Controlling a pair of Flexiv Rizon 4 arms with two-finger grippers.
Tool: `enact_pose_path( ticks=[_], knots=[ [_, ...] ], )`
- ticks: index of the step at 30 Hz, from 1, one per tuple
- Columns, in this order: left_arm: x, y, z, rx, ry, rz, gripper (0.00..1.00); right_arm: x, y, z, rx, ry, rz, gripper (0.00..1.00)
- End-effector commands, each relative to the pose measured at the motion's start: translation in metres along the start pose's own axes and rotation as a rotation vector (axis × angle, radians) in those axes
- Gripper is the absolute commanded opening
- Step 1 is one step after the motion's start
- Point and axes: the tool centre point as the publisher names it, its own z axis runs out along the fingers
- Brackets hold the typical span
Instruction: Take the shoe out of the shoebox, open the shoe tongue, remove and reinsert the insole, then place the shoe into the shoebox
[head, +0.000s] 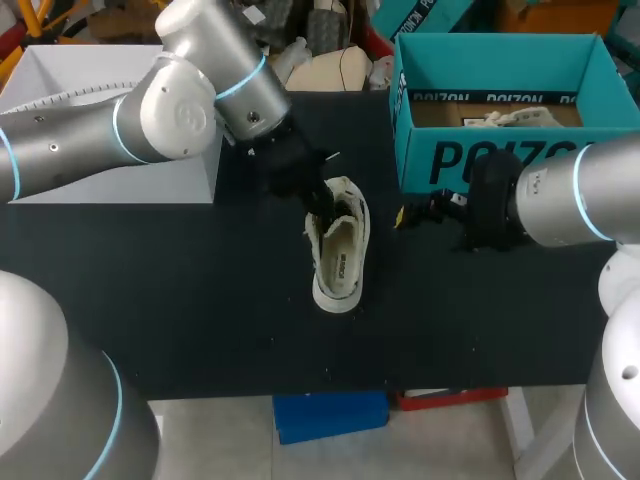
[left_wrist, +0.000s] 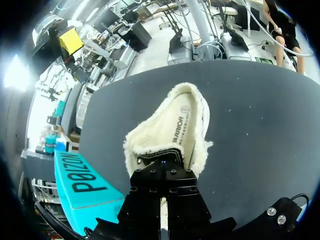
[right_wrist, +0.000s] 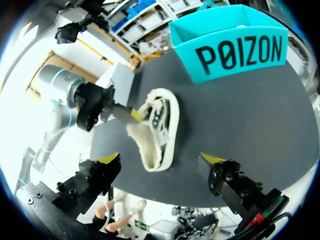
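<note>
Left pincer (head: 322, 203) apparently grips the shoe (head: 340, 255) by its edge; right pincer (right_wrist: 161, 158) gapes, shoe ahead.

The shoe (head: 338, 250) is fuzzy cream fleece, its insole (head: 342, 264) smoother. The box (head: 440, 165) looks like matt teal cardboard. The table (head: 200, 300) is matt black, faintly speckled. My left arm (head: 175, 115) is smooth, glossy silver.

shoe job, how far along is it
Done: the cream fleecy shoe is out of the teal cardboard shoebox and lies on the black table. In hand: the left gripper is at the shoe's opening; the right gripper is open, apart from it. Left, seemingly: the printed insole, still inside, then reboxing.
</note>
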Motion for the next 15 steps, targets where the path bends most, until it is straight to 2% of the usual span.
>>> enact_pose_path(
  ticks=[1,5,10,13,15],
  knots=[
    [0.007,-0.005,0.013,0.010,0.022,-0.006,0.00,0.002,-0.001,0.002,-0.003,-0.004,0.001,1.00],
    [0.014,-0.012,0.014,0.029,0.054,-0.003,0.00,0.002,-0.001,0.002,-0.003,-0.004,0.001,1.00],
    [0.015,-0.024,-0.016,0.037,0.088,0.042,0.00,0.002,-0.001,0.002,-0.003,-0.004,0.001,1.00],
    [0.013,-0.033,-0.033,0.082,0.085,0.111,0.00,0.002,-0.001,0.002,-0.003,-0.004,0.001,1.00],
    [0.006,-0.033,-0.042,0.048,0.064,0.132,0.00,0.002,-0.001,0.002,-0.003,-0.004,0.001,1.00]
  ],
)
